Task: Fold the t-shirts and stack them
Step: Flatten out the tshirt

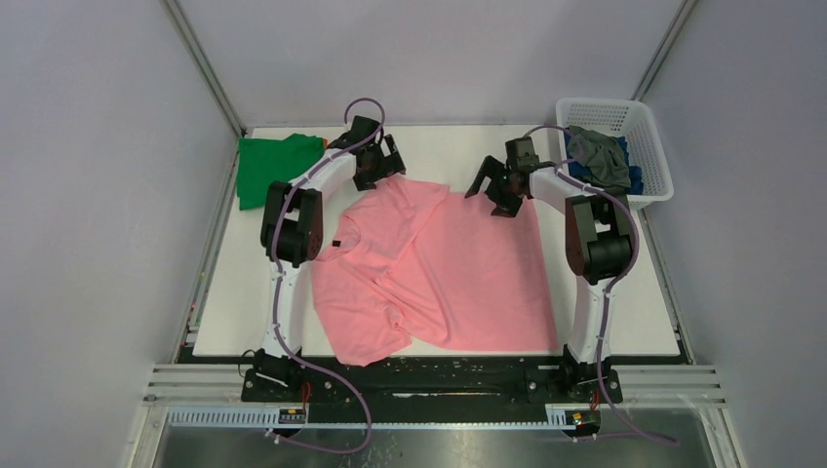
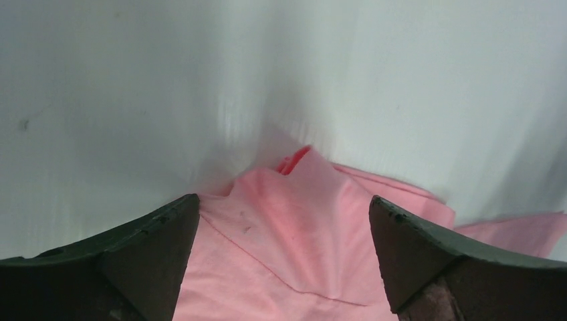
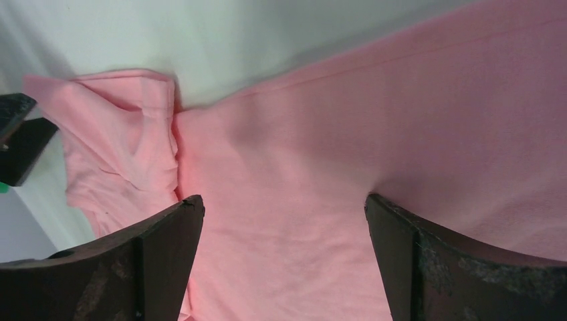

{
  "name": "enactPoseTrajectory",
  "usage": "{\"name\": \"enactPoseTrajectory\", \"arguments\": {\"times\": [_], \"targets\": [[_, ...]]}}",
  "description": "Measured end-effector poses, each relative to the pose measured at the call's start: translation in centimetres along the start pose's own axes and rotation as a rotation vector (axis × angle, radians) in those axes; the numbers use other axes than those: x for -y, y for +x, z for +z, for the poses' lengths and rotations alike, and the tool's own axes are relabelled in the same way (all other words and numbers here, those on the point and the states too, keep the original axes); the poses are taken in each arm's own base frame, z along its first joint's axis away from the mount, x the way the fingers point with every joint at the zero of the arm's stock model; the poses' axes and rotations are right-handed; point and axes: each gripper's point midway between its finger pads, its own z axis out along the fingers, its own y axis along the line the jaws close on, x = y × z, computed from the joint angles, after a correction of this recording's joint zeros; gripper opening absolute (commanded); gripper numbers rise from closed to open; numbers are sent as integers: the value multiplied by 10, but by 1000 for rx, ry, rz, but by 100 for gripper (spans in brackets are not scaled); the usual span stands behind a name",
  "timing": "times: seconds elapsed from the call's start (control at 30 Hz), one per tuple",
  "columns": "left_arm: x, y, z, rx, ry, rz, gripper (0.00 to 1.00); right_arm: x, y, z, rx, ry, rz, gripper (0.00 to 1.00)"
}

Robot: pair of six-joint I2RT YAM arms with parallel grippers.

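The pink t-shirt (image 1: 439, 268) lies spread on the white table, partly folded, with a sleeve flap near the front left. My left gripper (image 1: 378, 168) is open over its far left corner; in the left wrist view the pink cloth (image 2: 294, 234) lies between the spread fingers. My right gripper (image 1: 497, 190) is open over the far right edge; the right wrist view shows pink cloth (image 3: 287, 200) between its fingers. A green t-shirt (image 1: 273, 166) lies at the far left. Grey (image 1: 600, 156) and blue (image 1: 632, 177) shirts sit in the basket.
A white lattice basket (image 1: 649, 132) stands at the far right corner of the table (image 1: 244, 302). Grey walls close in on the left, back and right. A metal rail runs along the near edge by the arm bases.
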Motion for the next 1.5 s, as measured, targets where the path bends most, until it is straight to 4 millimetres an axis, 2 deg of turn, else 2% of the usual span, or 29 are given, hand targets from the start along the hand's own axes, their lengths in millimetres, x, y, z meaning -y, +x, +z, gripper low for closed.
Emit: {"name": "enactPoseTrajectory", "arguments": {"times": [0.4,0.63,0.87,1.0,1.07,1.2,1.3,1.37,1.43,1.5], "targets": [[-39,-11,-5,38,-116,-9,99,25,-20,-8,2,-28,150,100],[-82,-19,-23,50,-179,-83,99,41,-32,-15,26,-21,213,100],[-104,-13,-39,51,-253,-124,99,48,-35,-18,35,12,226,99],[-105,-11,-47,42,-269,-121,99,53,-34,-23,33,39,188,100],[-98,-12,-56,42,-258,-117,99,51,-33,-30,34,45,160,100],[-75,-16,-84,77,-214,-89,99,35,-34,-60,81,34,54,99],[-52,7,-118,90,-161,-37,99,18,-11,-90,111,15,-38,99],[-38,36,-135,73,-123,10,99,10,19,-105,107,-1,-92,99],[-31,69,-144,40,-96,50,99,15,56,-108,66,-3,-124,99],[-32,108,-145,-24,-80,84,99,32,92,-104,7,20,-133,99]]}}
